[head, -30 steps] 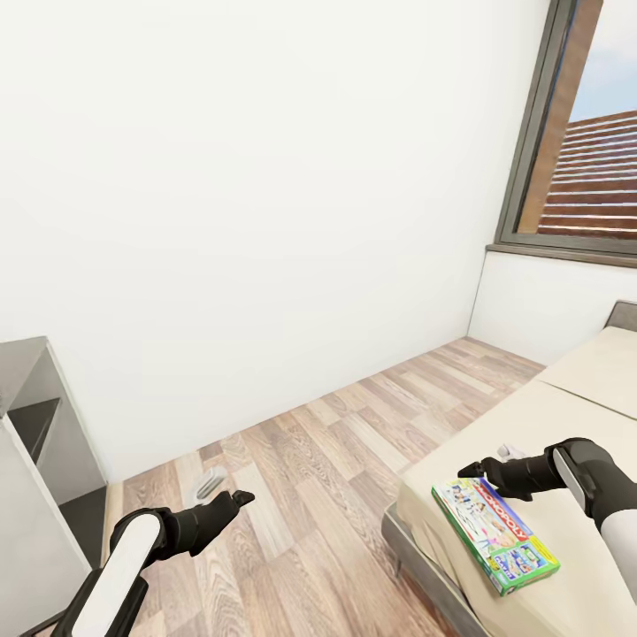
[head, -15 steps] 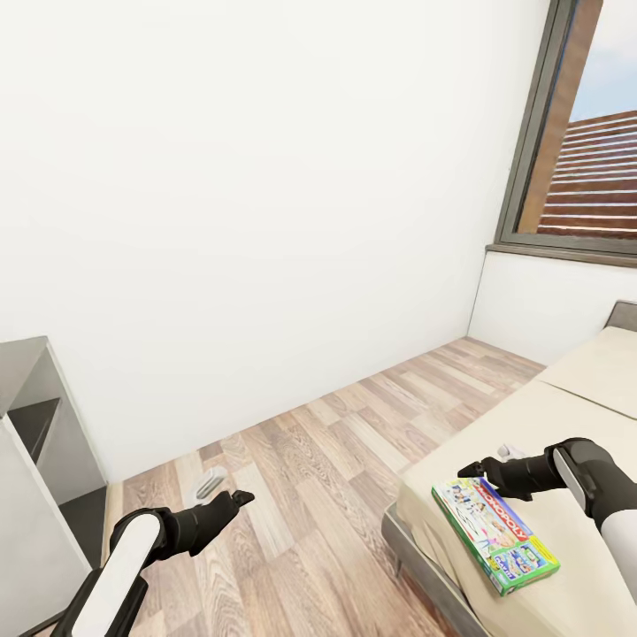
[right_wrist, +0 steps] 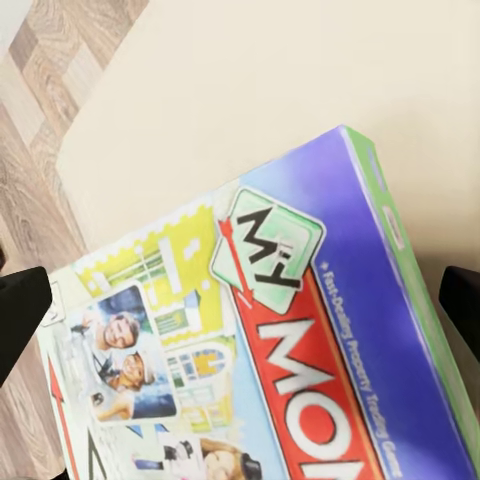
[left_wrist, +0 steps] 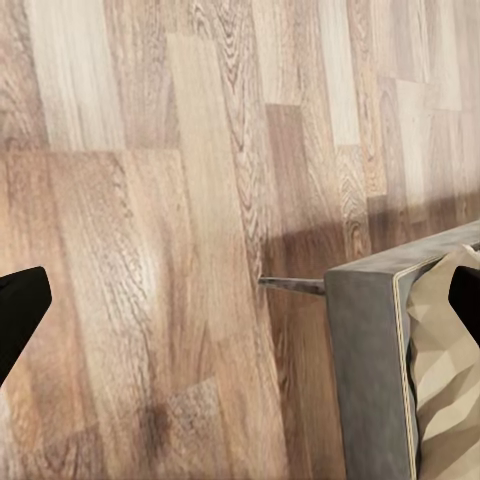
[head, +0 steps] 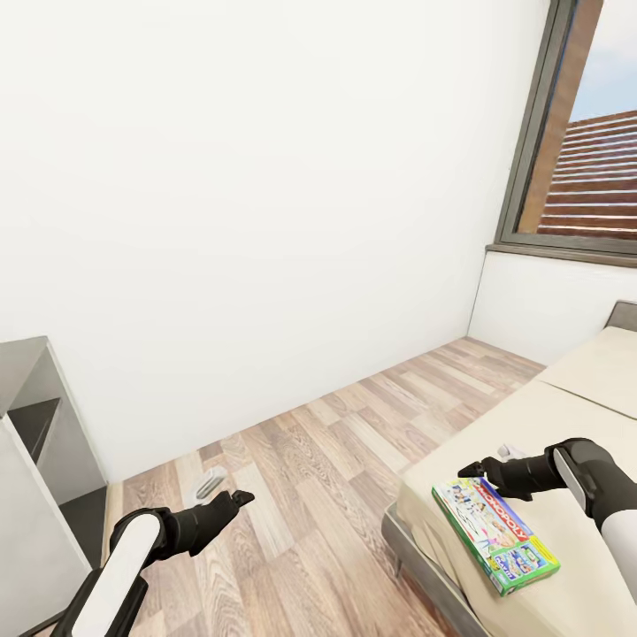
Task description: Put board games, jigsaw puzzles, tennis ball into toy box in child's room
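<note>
A colourful board game box (head: 495,534) with a green edge lies flat on the beige bed (head: 566,416), close to its near corner. My right gripper (head: 469,469) hovers just above the box's far end. In the right wrist view the box lid (right_wrist: 290,380) spreads under the gripper (right_wrist: 240,305), whose black fingertips (right_wrist: 20,310) stand wide apart, open and empty. My left gripper (head: 239,500) hangs over the wooden floor, left of the bed. The left wrist view shows this gripper (left_wrist: 240,300) open, above floor planks and the bed's grey frame corner (left_wrist: 370,370).
A grey shelf unit (head: 35,442) stands at the left edge. A small pale object (head: 208,485) lies on the floor near the white wall. A window (head: 584,133) is at the upper right. Open floor (head: 354,442) runs between shelf and bed.
</note>
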Controlling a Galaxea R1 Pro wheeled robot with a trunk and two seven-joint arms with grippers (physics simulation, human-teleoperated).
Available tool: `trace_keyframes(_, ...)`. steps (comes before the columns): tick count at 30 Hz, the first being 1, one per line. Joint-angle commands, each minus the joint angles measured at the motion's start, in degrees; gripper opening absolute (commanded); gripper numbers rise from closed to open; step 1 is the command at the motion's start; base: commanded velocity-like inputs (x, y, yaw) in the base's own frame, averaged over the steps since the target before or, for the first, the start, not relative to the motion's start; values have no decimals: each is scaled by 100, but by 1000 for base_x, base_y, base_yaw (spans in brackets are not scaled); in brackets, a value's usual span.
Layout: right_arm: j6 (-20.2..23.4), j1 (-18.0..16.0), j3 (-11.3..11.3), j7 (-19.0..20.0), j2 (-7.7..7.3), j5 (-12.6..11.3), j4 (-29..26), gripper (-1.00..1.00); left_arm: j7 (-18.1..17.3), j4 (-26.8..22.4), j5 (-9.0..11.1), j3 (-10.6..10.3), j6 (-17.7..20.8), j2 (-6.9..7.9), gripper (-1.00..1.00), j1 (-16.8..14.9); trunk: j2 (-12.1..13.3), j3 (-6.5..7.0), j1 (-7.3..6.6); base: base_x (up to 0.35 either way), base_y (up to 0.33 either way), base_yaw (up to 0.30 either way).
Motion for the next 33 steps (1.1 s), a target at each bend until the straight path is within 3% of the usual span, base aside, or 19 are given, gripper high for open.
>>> trace_keyframes(1,37,-1,-14,6,2,47,-2,100,60,-4,59,-10,-3,4,100,-4,-2,-7,-1,0,0,70)
trace_keyframes(16,37,-1,-17,3,1,49,-4,100,60,25,58,-10,-46,4,100,-4,-2,-7,-1,0,0,161)
trace_keyframes(33,37,-1,-15,1,1,49,-2,100,60,29,58,-13,-79,4,100,-4,-2,-7,-1,0,0,31)
